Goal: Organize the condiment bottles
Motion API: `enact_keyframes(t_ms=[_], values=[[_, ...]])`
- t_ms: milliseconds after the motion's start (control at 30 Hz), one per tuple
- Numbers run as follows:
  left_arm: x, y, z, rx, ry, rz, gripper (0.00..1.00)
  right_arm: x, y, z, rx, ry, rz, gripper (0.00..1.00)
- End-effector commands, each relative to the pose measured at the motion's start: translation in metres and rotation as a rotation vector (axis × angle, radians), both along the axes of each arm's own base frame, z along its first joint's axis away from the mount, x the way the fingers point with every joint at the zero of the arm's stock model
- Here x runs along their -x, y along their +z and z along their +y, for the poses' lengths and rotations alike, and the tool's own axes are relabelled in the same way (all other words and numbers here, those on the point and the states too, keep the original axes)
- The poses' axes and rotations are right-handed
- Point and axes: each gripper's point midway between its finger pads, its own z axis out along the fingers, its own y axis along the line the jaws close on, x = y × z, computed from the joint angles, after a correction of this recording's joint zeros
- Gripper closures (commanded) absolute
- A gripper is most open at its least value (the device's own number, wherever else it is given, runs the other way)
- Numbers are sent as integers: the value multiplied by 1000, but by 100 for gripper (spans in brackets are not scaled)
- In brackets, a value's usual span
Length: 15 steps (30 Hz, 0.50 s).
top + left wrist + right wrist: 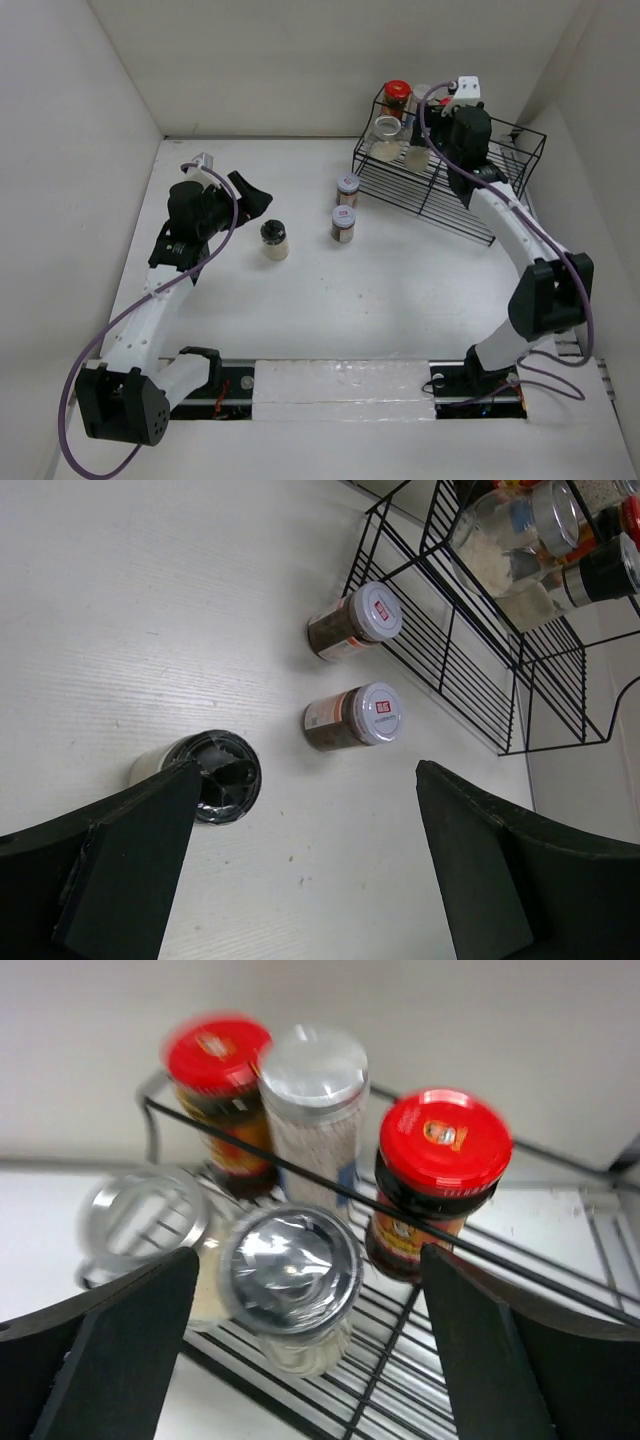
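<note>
- step in hand, by my reading: loading the wire rack (455, 205), partly done. five jars stand in it at 1 o'clock on the table (330, 310), and three more wait on the bare top.
- right gripper (307, 1270): jaws spread wide and holding nothing, straddling a silver-lidded jar (290, 1265) in the rack. from it, the two red-lidded jars (215, 1060) (442, 1145) sit at 11 and 1.
- left gripper (250, 192): jaws wide and empty. the black-lidded jar (273, 236) sits just beside its left finger.
- two brown jars (347, 189) (343, 222) stand upright at 2 o'clock from the black-lidded jar, near the rack's left edge.
- next move, i judge: bring your right jaws out of the rack to the brown jars, then close on one.
- surface: matte white tabletop with faint specks. plain white walls close in on three sides.
</note>
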Motion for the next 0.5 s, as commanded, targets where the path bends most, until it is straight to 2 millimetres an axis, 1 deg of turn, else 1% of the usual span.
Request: enact_keyframes(t_ms=[0, 67, 100, 133, 167, 200, 233, 267, 300, 333, 367, 400, 433, 467], values=[[-3, 30, -2, 6, -21, -92, 16, 40, 69, 12, -26, 24, -172, 4], [-4, 32, -2, 7, -21, -101, 16, 56, 58, 29, -49, 70, -151, 11], [-4, 32, -2, 7, -21, -101, 16, 67, 58, 51, -72, 130, -170, 16], [-4, 32, -2, 7, -21, -101, 16, 77, 35, 64, -92, 170, -138, 40], [-4, 32, -2, 7, -21, -101, 16, 83, 23, 81, -110, 226, -127, 50], [-3, 30, -2, 6, -21, -91, 16, 93, 12, 103, -123, 287, -109, 58], [-3, 30, -2, 6, -21, -91, 16, 97, -11, 116, -112, 326, -66, 60], [-3, 30, -2, 6, -21, -91, 16, 100, -24, 126, -115, 351, -37, 57], [-3, 33, -3, 10, -29, -101, 16, 107, -35, 144, -110, 406, -10, 51], [-2, 36, -3, 11, -29, -110, 16, 111, -47, 153, -104, 437, 16, 42], [-2, 36, -3, 11, -29, -110, 16, 113, -66, 161, -93, 458, 57, 23], [-2, 36, -3, 11, -29, -110, 16, 115, -73, 168, -100, 479, 77, 15], [-2, 36, -3, 11, -29, -110, 16, 118, -82, 178, -97, 512, 99, 10], [0, 39, -3, 12, -29, -119, 16, 114, -90, 188, -85, 550, 122, 8]])
